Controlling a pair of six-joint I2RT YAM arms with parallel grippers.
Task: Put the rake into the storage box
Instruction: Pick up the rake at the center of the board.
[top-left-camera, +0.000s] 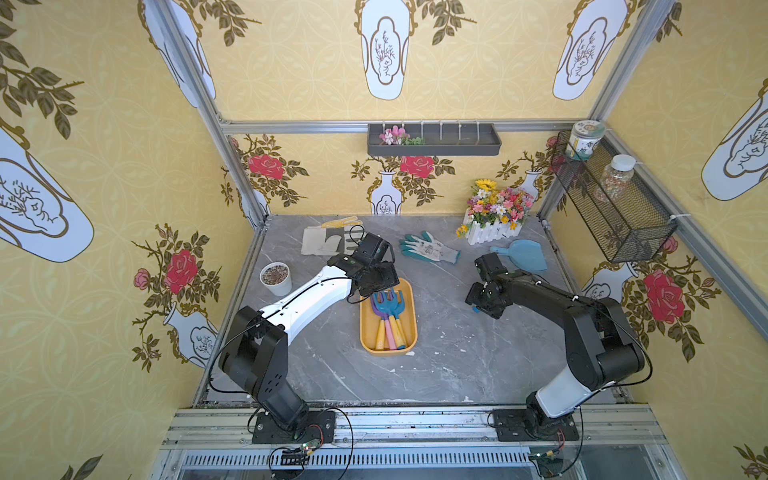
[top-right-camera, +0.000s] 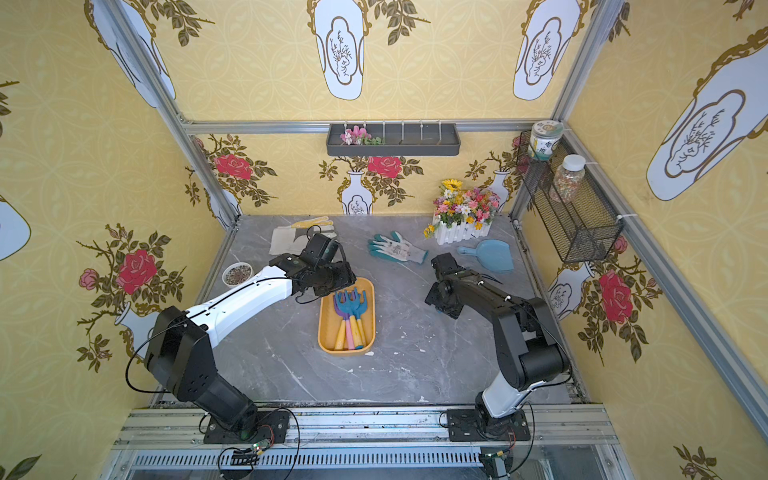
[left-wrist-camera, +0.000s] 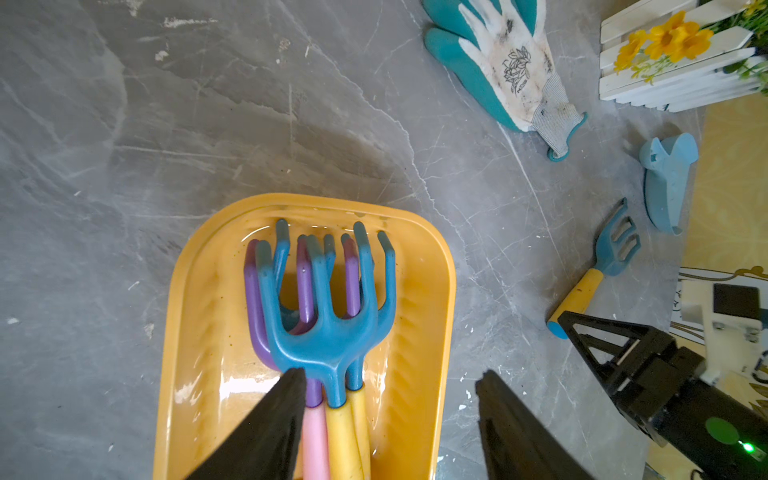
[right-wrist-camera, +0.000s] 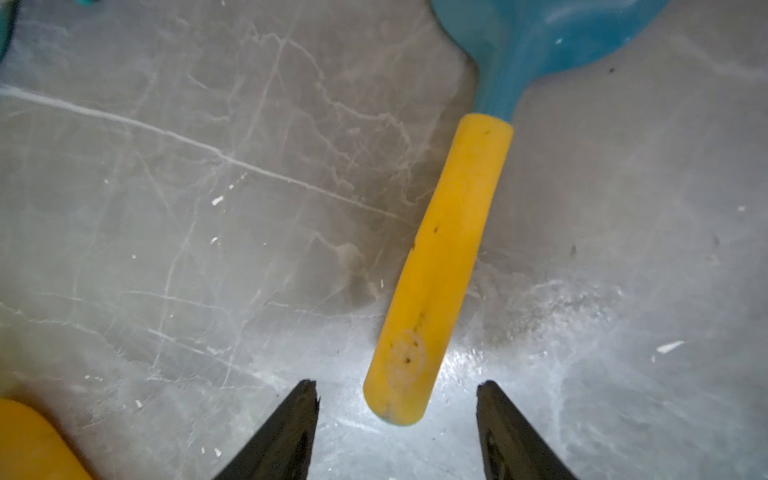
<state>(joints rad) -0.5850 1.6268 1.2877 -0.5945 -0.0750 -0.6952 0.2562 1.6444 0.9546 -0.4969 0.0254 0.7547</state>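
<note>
Right gripper (right-wrist-camera: 397, 386) hovers over the grey marble table (right-wrist-camera: 166, 208), jaws open and empty, with only the rounded end of the yellow handle of a teal rake (right-wrist-camera: 449, 249) between them; it lies apart from the orange-yellow storage box (left-wrist-camera: 440, 266). Left gripper (left-wrist-camera: 390, 374) hangs open and empty over that box, where three rakes (left-wrist-camera: 328, 332) lie. Closing this near the handle's tip may let the rake pivot or slip; the other gripper could block delivery

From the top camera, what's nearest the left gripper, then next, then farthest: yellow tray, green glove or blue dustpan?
1. Yellow tray, right underneath.
2. Green glove, farther back, rightward.
3. Blue dustpan, far right side.
</note>
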